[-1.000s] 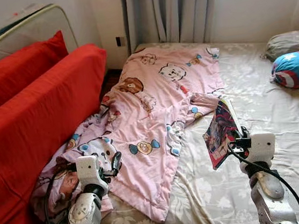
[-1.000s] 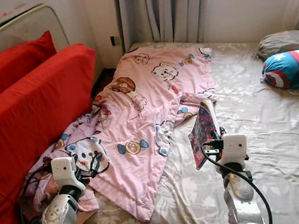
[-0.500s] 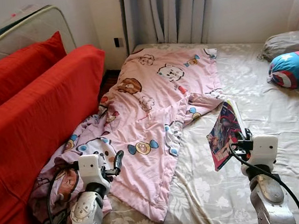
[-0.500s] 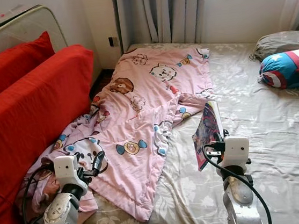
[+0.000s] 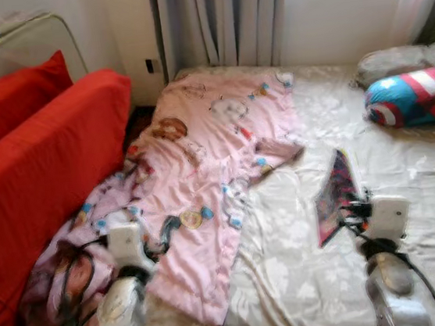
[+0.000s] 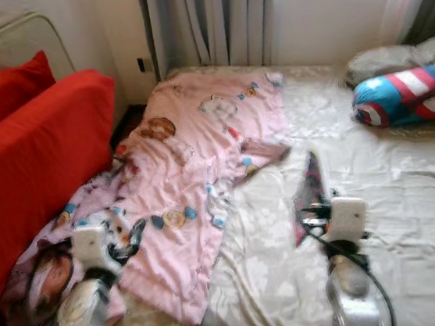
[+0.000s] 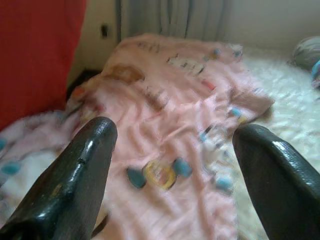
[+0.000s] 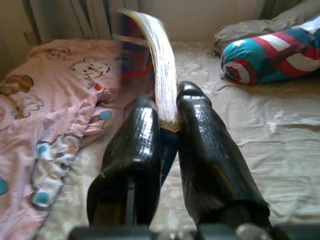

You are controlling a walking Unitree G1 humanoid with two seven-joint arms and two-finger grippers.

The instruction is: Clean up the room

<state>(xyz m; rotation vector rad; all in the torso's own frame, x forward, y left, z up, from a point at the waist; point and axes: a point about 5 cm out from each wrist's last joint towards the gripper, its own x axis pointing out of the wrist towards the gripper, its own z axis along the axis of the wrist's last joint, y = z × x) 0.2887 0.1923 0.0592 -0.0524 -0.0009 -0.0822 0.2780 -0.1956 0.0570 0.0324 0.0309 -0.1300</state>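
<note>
My right gripper is shut on a thin colourful book, held upright on edge above the beige bed sheet. In the right wrist view the book's page edge rises from between the two black fingers. My left gripper stands open over the rumpled pink cartoon blanket, nothing between its fingers. The blanket spreads across the bed's left half and spills off its near left corner.
A red sofa runs along the left, close to the bed. A blue, red and white star cushion and a grey pillow lie at the far right. Grey curtains hang behind the bed. Bare sheet lies right of the blanket.
The whole picture has shifted left and blurred, so the camera has turned to the right. The right gripper still holds the book, now seen more edge-on. The left gripper stays open.
</note>
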